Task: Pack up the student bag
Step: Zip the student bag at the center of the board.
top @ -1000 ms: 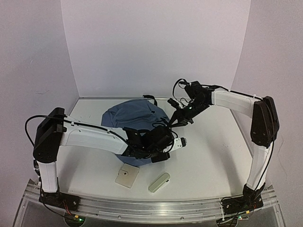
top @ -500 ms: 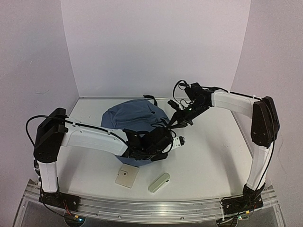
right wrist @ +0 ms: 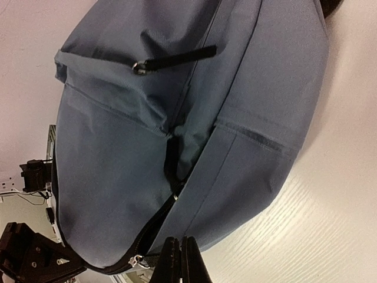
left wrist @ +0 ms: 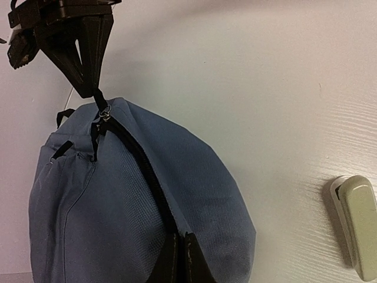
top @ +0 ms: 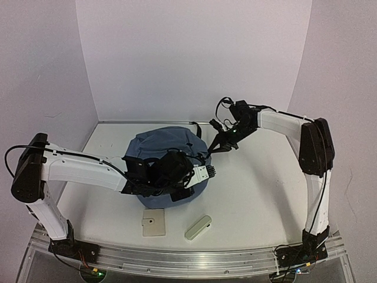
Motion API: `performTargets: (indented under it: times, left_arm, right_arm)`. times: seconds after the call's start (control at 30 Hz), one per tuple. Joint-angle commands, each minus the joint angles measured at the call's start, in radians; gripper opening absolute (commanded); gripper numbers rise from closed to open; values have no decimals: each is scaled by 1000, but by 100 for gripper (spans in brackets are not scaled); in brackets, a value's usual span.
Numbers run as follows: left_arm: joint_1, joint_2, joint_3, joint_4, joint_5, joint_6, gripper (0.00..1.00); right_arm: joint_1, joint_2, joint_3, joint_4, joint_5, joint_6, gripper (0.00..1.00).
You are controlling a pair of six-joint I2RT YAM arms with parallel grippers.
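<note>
- Bag (top: 168, 147) lies on the desk (top: 253, 194), stretched between both tools, likely to tension its zipper (left wrist: 141, 159).
- Left tool (left wrist: 180, 259) pinches the zipper's near end; right tool (right wrist: 179, 259) pinches what seems a pull tab (left wrist: 97, 100).

The student bag (top: 165, 147) lies on the worktop (top: 259, 183), left of the middle and toward the back. In front of the bag, near the worktop's front edge, lies a flat square pad (top: 154, 224). Just right of the pad an oblong case (top: 198, 227) lies at a slant. The case is apart from the bag, but the pad touches it. The left fingers (left wrist: 168, 265) pinch the bag's front-right rim, their arm reaching across the bag's front from the left. The right fingers (left wrist: 79, 59) pinch a zip pull (left wrist: 103, 112) at the bag's back-right end, their arm reaching from the right.
</note>
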Motion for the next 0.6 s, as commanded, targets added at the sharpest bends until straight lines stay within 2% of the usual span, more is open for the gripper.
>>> performTargets:
  times: [0.0, 0.3, 0.4, 0.47, 0.57]
  left_arm:
    - [-8, -90, -10, -3, 70, -19, 0]
    - [-8, -123, -22, -60, 125, -53, 0]
    - [-7, -108, -17, -29, 37, -91, 1]
    - [-5, -68, 21, -10, -30, -130, 13]
    - [-4, 0, 99, -15, -22, -187, 46]
  right_arm:
    - [-27, 66, 109, 32, 71, -26, 0]
    - [-26, 155, 157, 31, 81, -37, 0]
    - [-16, 116, 122, 34, -4, -12, 0]
    - [-2, 76, 93, 37, -50, -3, 0]
    - [21, 22, 49, 44, -93, 12, 0]
